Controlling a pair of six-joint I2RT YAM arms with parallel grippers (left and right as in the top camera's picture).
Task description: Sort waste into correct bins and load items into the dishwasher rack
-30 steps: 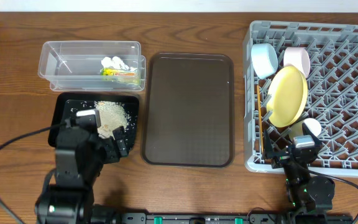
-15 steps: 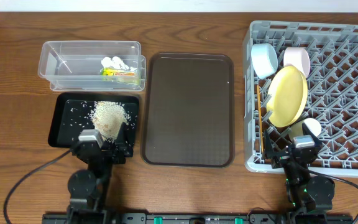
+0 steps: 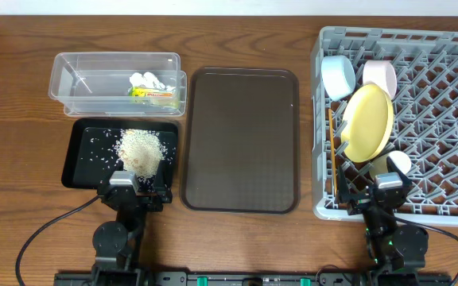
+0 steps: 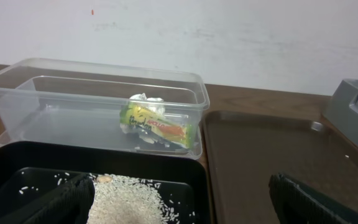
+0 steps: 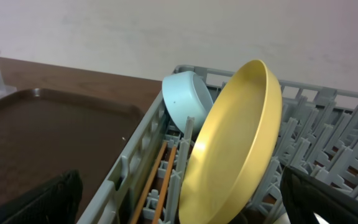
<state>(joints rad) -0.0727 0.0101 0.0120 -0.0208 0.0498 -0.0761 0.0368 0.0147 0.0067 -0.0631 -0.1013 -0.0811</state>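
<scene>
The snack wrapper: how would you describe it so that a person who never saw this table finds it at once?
Look left of the large brown serving tray for the clear plastic container. The snack wrapper lies at its right end, beside a crumpled white tissue; it alone is green and orange.

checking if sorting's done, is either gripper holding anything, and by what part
Nothing is held. The left gripper is open by the shallow black rectangular tray, the right gripper open before the round yellow plate; both gaps are empty.
</scene>
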